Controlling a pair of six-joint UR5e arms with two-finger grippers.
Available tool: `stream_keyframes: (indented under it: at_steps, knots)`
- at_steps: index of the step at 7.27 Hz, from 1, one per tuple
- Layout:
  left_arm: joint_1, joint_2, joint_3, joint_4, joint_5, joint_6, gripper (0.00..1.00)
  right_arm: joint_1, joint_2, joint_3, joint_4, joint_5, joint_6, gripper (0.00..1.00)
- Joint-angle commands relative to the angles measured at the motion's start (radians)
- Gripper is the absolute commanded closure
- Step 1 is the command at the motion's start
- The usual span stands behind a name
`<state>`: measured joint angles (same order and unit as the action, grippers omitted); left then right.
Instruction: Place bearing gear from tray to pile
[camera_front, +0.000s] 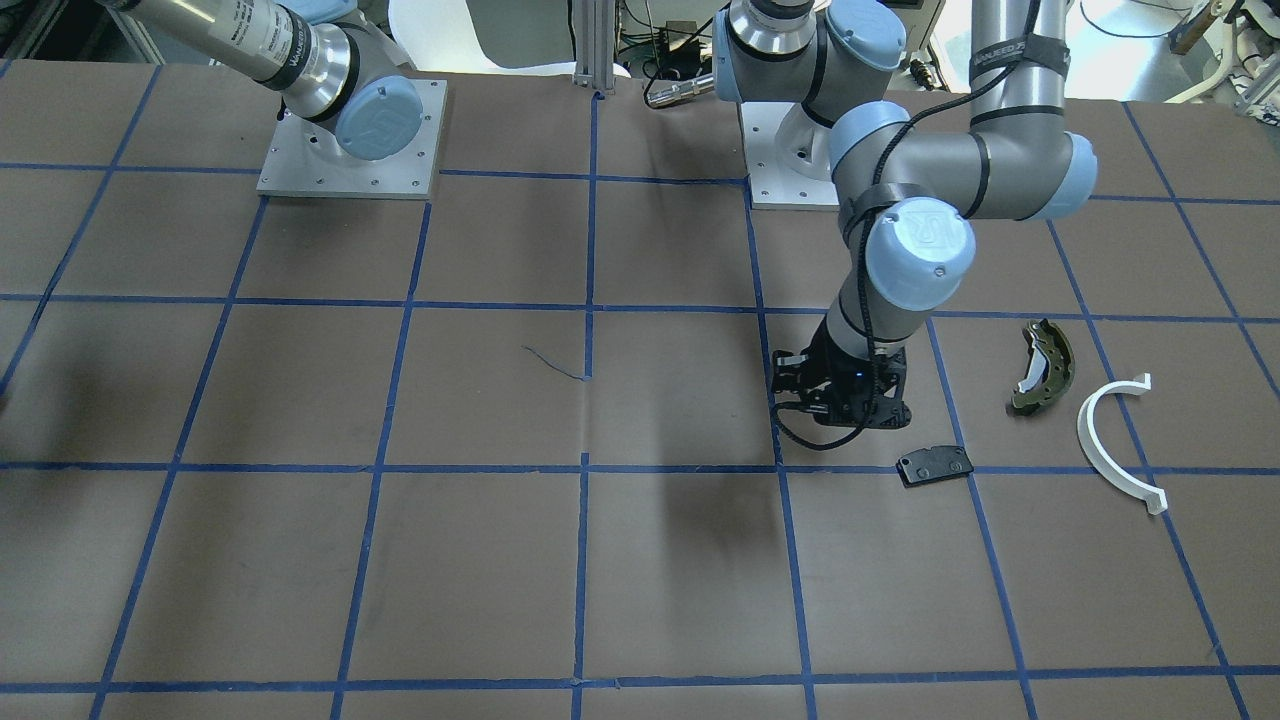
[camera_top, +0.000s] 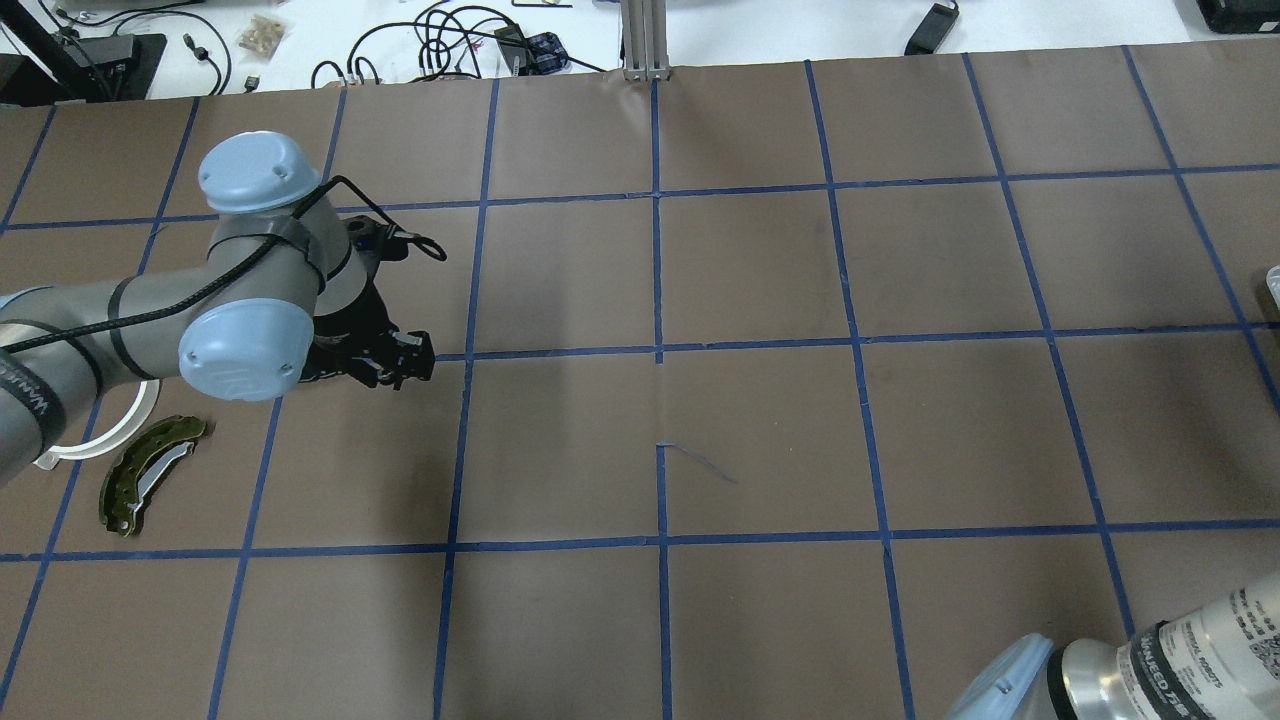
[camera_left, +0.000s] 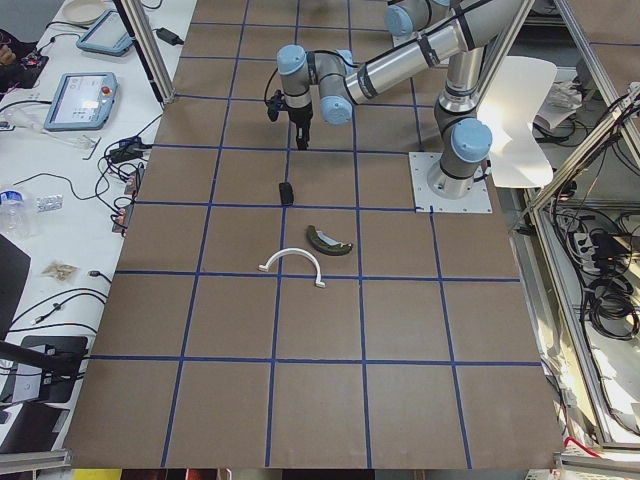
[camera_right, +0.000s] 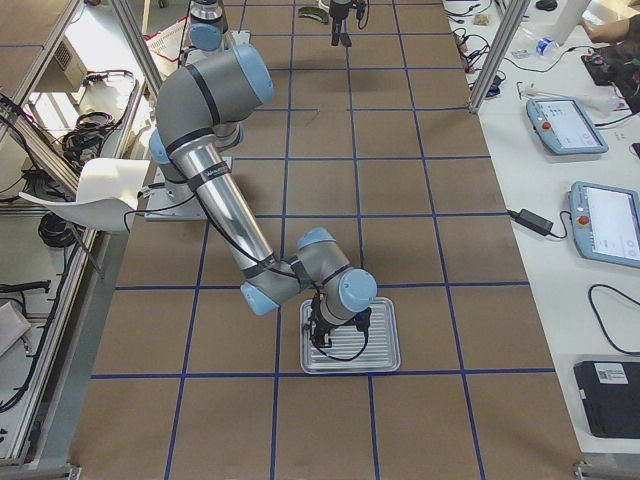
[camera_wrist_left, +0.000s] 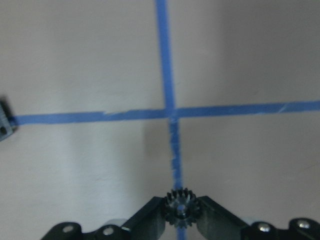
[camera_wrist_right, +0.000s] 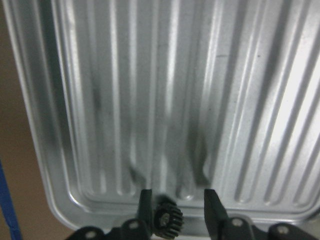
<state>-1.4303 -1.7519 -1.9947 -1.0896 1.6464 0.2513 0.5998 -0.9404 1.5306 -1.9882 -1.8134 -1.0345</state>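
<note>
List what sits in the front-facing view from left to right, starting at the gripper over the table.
left gripper → black pad plate → olive-green brake shoe → white plastic arc

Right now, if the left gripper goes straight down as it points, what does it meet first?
Probably bare table by the blue tape crossing, the held bearing gear touching first; the black pad plate lies aside.

The left arm (camera_front: 985, 165) and right arm (camera_right: 215, 190) are silver-grey tubes with pale blue round joint caps. One cap (camera_front: 920, 253) is embossed with a UR logo and ringed by small screws. A black cable (camera_top: 70, 330) is strapped along the left arm, and the black left gripper (camera_wrist_left: 181, 210) and right gripper (camera_wrist_right: 175, 200) show silver screws at 6 o'clock in the wrist views.
</note>
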Motion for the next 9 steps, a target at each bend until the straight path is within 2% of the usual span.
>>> stream_keyframes:
  at_steps: [1, 2, 3, 4, 5, 6, 8, 9]
  knots:
    - [0.202, 0.044, -0.056, -0.004, 0.029, 0.245, 1.00, 0.000, -0.001, 0.003, 0.005, -0.001, 0.004, 0.60]
    - [0.264, 0.049, -0.084, 0.019, 0.032, 0.363, 1.00, 0.000, -0.001, 0.005, 0.009, -0.001, 0.004, 0.60]
    - [0.305, 0.048, -0.119, 0.090, 0.029, 0.390, 1.00, 0.000, -0.001, 0.005, 0.009, -0.003, 0.004, 0.60]
    - [0.324, 0.022, -0.181, 0.260, 0.026, 0.432, 1.00, 0.000, -0.001, 0.005, 0.011, -0.003, 0.002, 0.60]
    - [0.326, 0.017, -0.232, 0.369, 0.029, 0.459, 1.00, 0.000, -0.001, 0.005, 0.011, -0.003, 0.001, 0.64]
    - [0.332, 0.014, -0.237, 0.379, 0.021, 0.460, 1.00, 0.000, -0.001, 0.005, 0.012, -0.039, -0.001, 0.79]
    - [0.367, -0.007, -0.233, 0.381, 0.001, 0.462, 1.00, 0.000, -0.001, 0.005, 0.028, -0.061, -0.006, 1.00]
    - [0.372, -0.015, -0.231, 0.381, 0.000, 0.462, 0.33, 0.000, -0.005, -0.004, 0.032, -0.085, -0.007, 1.00]
